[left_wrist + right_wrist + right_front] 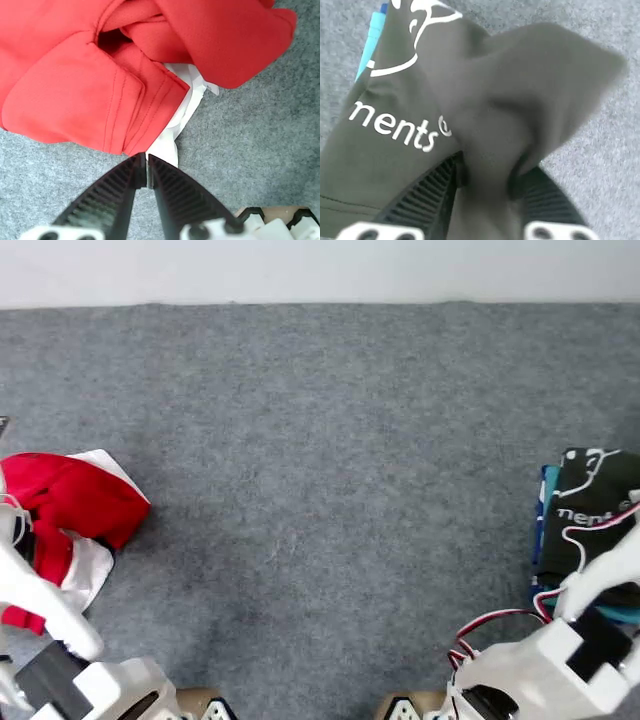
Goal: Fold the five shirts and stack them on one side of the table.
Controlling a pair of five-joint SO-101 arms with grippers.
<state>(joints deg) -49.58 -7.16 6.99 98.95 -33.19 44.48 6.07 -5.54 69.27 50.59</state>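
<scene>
Red shirt: crumpled, unfolded, at left edge of table, lying over a white shirt. Dark shirt, white print, tops the right-edge stack, one part bunched up; blue shirt edge shows beneath.

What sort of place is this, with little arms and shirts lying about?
Probably a robotics test bench rather than a laundry: a grey felt-covered table, two small arms at its edge, a crumpled red shirt, and the right gripper opening around part of a dark shirt.

Red shirt, dark white-lettered shirt, grey table.
</scene>
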